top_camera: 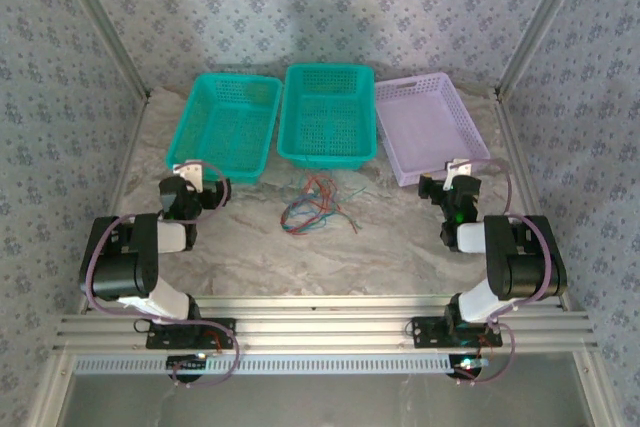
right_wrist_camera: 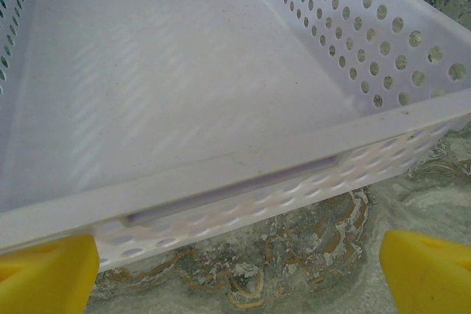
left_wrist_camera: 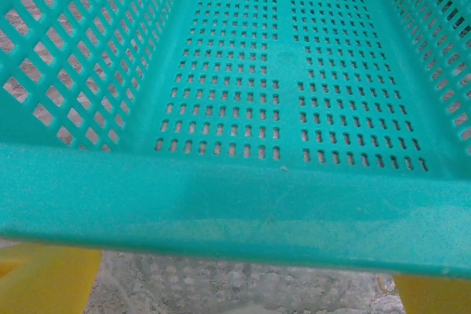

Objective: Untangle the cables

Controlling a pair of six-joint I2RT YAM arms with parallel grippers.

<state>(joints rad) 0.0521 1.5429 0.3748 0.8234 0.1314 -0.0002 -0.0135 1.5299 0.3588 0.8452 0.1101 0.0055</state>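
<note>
Cables (top_camera: 312,203) lie tangled at the middle of the table (top_camera: 400,247), just before the centre basket (top_camera: 327,112). Left claw (top_camera: 210,185), right claw (top_camera: 447,187): released, empty.

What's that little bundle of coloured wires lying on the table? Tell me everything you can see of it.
The wires are a loose tangle of very thin, limp strands in red, blue and green. Loops bunch at the left, and a few free ends trail off to the right. The heap lies flat on the marbled table, just in front of the middle green basket. Nothing holds it.
</note>
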